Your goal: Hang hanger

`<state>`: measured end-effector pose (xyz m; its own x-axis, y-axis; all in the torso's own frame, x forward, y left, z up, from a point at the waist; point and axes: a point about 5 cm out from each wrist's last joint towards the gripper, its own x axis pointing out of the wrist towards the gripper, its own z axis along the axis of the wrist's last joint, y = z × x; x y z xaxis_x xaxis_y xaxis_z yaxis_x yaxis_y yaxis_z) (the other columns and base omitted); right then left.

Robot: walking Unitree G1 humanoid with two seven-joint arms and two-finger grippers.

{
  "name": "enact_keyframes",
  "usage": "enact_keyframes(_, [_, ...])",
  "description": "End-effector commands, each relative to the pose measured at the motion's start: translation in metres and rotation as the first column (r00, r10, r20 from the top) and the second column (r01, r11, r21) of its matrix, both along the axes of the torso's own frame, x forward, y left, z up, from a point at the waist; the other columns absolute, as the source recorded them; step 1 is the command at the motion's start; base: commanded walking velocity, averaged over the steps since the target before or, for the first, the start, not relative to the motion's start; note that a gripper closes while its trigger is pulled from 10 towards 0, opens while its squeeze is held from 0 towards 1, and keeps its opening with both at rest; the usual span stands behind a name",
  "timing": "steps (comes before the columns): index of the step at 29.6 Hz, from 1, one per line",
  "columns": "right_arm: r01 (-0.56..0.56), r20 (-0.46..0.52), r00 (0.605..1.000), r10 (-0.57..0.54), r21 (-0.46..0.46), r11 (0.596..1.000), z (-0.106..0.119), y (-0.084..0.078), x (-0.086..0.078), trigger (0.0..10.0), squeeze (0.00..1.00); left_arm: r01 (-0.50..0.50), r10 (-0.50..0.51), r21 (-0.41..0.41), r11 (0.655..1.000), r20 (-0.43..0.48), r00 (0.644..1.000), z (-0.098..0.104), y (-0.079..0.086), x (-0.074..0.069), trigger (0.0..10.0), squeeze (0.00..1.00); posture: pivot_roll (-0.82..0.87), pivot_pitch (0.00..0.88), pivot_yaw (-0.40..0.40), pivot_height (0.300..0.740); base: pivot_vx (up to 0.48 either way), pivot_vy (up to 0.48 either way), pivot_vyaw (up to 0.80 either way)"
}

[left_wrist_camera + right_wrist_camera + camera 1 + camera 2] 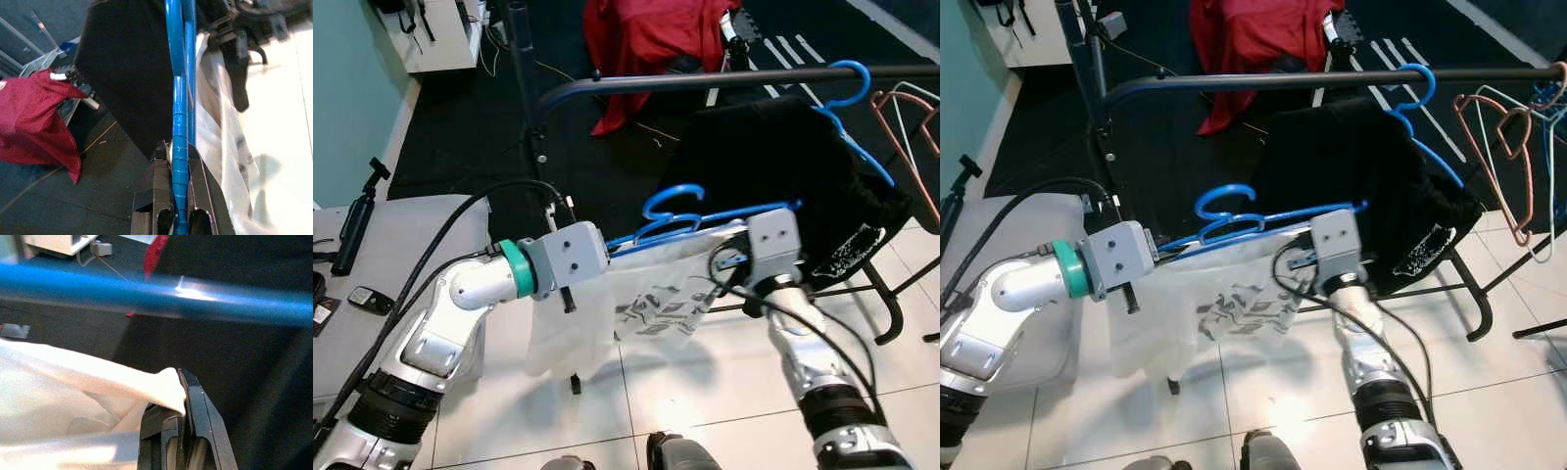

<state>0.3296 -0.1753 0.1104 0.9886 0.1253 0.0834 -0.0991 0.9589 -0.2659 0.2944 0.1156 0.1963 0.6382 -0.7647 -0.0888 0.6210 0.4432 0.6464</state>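
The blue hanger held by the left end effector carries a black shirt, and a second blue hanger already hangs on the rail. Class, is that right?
Not quite. The blue hanger held by the left end effector carries a white printed shirt, as the left eye view shows. The black garment hangs on the second blue hanger on the rail.

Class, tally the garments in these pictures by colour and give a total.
Red garment: 1
Black garment, on the rail: 1
White garment, pinched by the right gripper, on the blue hanger the left gripper clamps: 1
Total: 3
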Motion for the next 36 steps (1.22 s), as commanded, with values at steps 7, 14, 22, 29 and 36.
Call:
enact_keyframes(7, [-0.138, 0.059, 0.989, 0.135, 0.057, 0.989, 0.011, 0.033, -0.001, 0.0, 0.0, -0.002, 0.001, -0.015, 1.0, -0.044, 0.999, -0.008, -0.02, -0.005, 10.0, 0.0, -0.07, 0.054, 0.062, 0.74, 0.0, 0.0, 0.0])
enact_keyframes(14, [-0.225, 0.11, 0.97, 0.217, 0.067, 0.972, 0.021, 0.042, -0.004, 0.0, 0.0, -0.047, 0.045, -0.023, 0.999, -0.083, 0.996, -0.008, -0.024, -0.003, 10.0, 0.0, -0.07, 0.057, 0.065, 0.74, 0.0, 0.0, 0.0])
enact_keyframes(22, [-0.293, 0.041, 0.956, 0.291, 0.078, 0.953, 0.005, 0.051, -0.016, 0.0, 0.0, -0.26, 0.233, -0.181, 0.949, -0.158, 0.96, 0.006, -0.028, 0.019, 10.0, 0.0, -0.08, 0.063, 0.063, 0.74, 0.0, 0.0, 0.0])
enact_keyframes(29, [-0.33, 0.012, 0.944, 0.33, 0.105, 0.938, -0.002, 0.055, -0.023, 0.0, 0.0, -0.392, 0.357, -0.279, 0.877, -0.17, 0.919, 0.02, -0.022, 0.034, 10.0, 0.0, -0.08, 0.066, 0.063, 0.74, 0.0, 0.0, 0.0])
enact_keyframes(36, [-0.273, 0.015, 0.962, 0.273, 0.141, 0.952, -0.003, 0.046, -0.023, 0.0, 0.0, -0.421, 0.359, -0.401, 0.814, -0.223, 0.906, 0.032, -0.02, 0.035, 10.0, 0.0, -0.08, 0.068, 0.067, 0.74, 0.0, 0.0, 0.0])
